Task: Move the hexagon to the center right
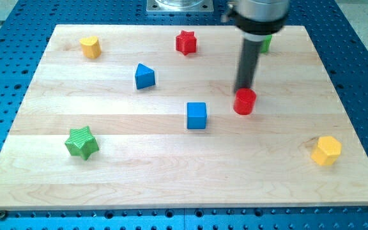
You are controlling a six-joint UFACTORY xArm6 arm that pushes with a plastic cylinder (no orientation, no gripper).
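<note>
A yellow block (326, 151) with a hexagon-like outline lies near the view's lower right corner of the wooden board (171, 185). My tip (243, 90) rests right of the board's centre, at the top edge of a short red block (245, 102) that is round or many-sided; I cannot tell which. The tip looks in touch with the red block, or nearly so. The yellow block is far from the tip, toward the view's lower right.
A blue cube (197, 115) lies left of the red block. A blue triangle-like block (144, 76), a red star (186, 42), a yellow block (90, 46), and a green star (82, 142) lie further off. A green block (266, 43) is half hidden behind the rod.
</note>
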